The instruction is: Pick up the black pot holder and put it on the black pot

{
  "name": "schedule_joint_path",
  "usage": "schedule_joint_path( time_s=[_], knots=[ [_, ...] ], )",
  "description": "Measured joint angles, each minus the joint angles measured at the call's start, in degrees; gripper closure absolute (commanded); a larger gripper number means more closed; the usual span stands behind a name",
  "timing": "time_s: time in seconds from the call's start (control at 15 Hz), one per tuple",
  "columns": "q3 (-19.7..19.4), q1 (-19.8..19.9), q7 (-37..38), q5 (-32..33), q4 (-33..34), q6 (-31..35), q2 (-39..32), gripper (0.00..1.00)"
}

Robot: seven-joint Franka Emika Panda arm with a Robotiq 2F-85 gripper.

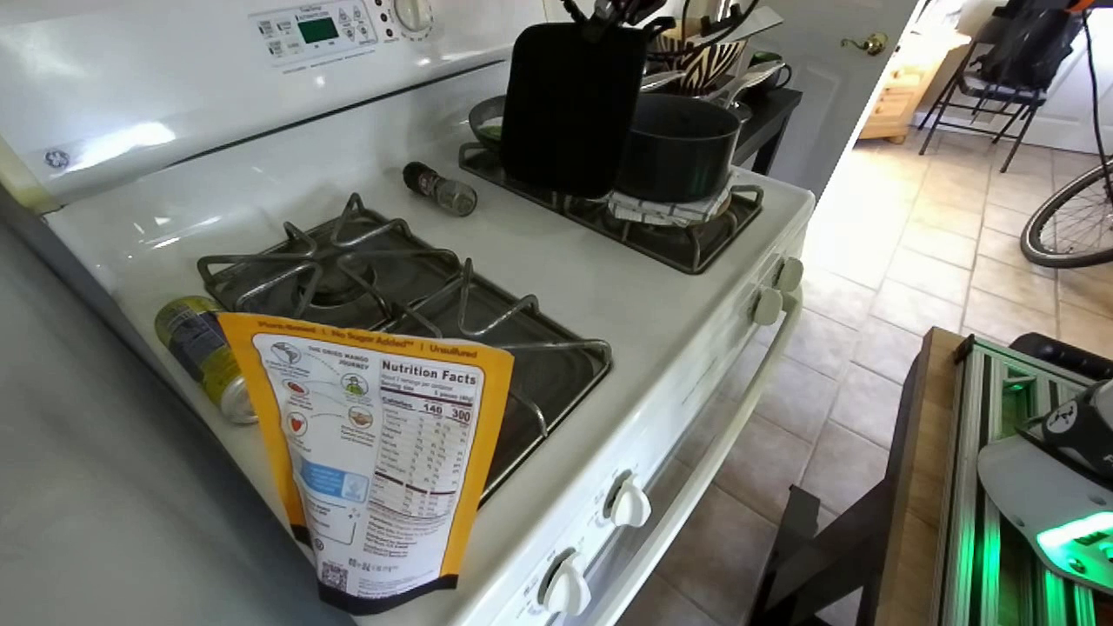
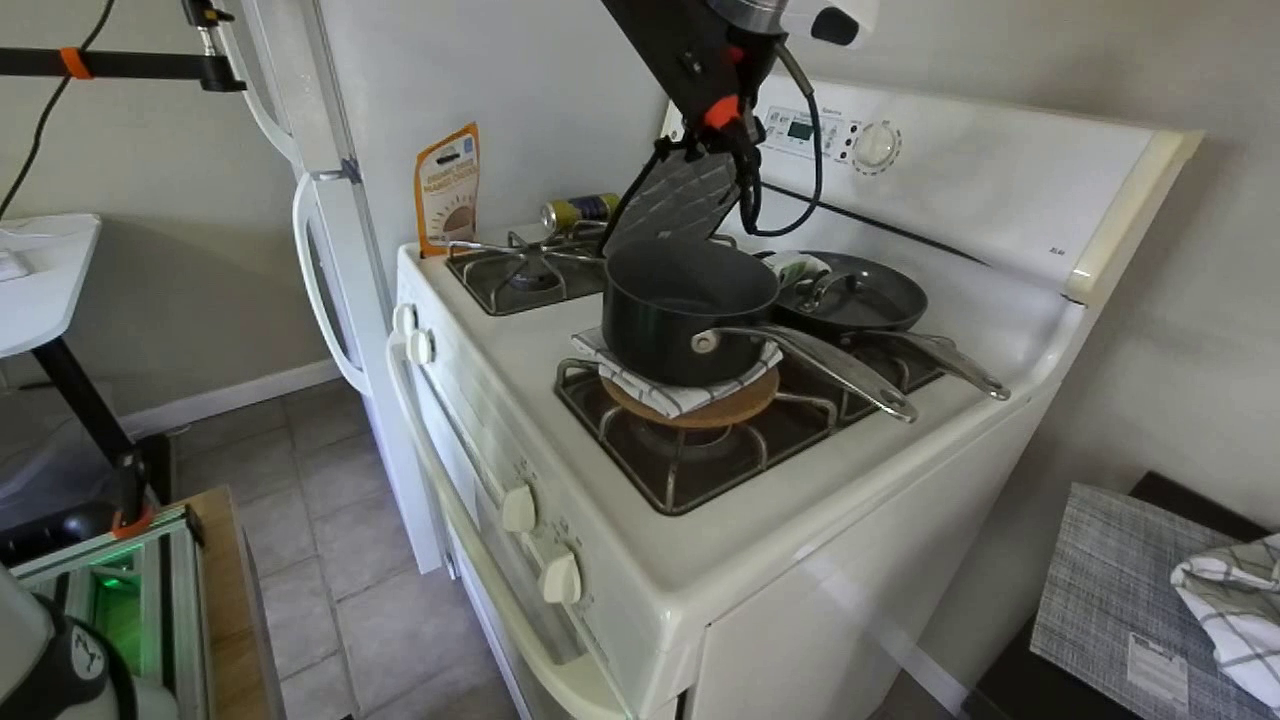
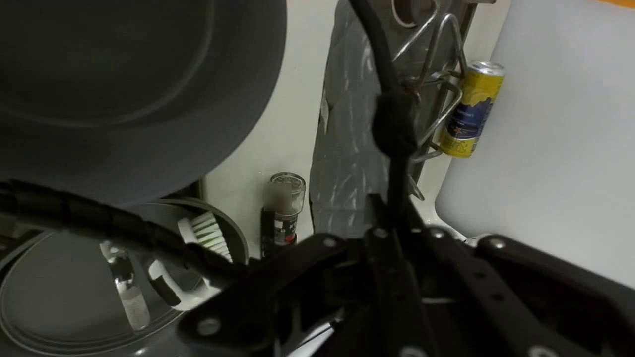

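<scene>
The black pot holder (image 1: 569, 109) hangs as a flat pad from my gripper (image 1: 600, 26) above the stove. Its grey quilted face shows behind the pot in an exterior view (image 2: 672, 205) and also in the wrist view (image 3: 347, 168). My gripper is shut on its upper edge; the fingertips (image 3: 384, 210) are dark in the wrist view. The black pot (image 2: 680, 325) stands upright on a folded cloth over a round board on a burner, its top uncovered. It shows partly behind the pot holder in an exterior view (image 1: 683, 148), and its inside fills the wrist view's upper left (image 3: 139, 64).
A shallow pan (image 2: 860, 290) with a brush (image 3: 211, 233) in it stands beside the pot. Metal handles (image 2: 840, 370) stick out over the stove edge. A spice jar (image 1: 441, 189), a yellow can (image 1: 204, 356) and an orange pouch (image 1: 374, 461) are on the stove (image 1: 600, 304).
</scene>
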State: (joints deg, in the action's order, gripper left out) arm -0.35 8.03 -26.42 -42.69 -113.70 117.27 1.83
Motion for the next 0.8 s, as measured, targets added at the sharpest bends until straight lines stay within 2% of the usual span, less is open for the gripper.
schedule_joint_path(
  time_s=[0.13,0.33,0.53,0.8],
  knots=[
    [-0.5,0.0,-1.1,-0.9,-2.6,0.0,2.3,1.0],
    [-0.6,-1.5,-0.4,-0.9,-1.7,0.0,2.8,1.0],
    [-1.3,-2.1,2.8,-0.9,-0.9,0.7,4.5,1.0],
    [-4.2,-2.0,7.8,-0.7,-2.8,0.3,7.7,1.0]
  ],
)
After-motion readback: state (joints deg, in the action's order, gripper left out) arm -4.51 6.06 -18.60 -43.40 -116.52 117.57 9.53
